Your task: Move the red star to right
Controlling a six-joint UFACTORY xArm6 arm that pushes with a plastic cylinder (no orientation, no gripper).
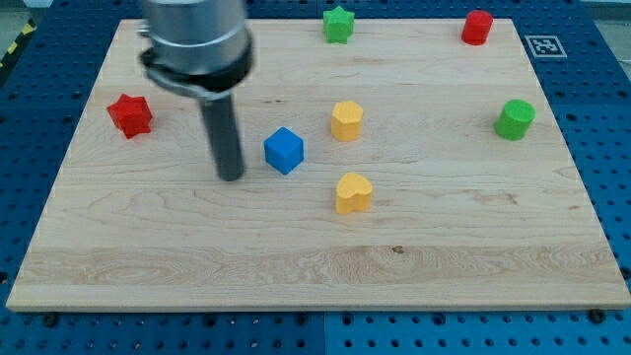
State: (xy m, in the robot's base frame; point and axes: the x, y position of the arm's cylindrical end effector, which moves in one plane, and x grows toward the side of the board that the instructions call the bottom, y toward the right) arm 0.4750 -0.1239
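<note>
Pale wooden surface (315,266) lay on a blue pegboard bench (601,128). No pincer on me, only a rod. My tip (231,178) stood just left of the blue cube (284,150). Red star (129,114) sat well left of that cube, near the surface's left edge, apart from my tip.

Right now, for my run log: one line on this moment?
tip: between red star and blue cube | contact: none | star: view's left
</note>
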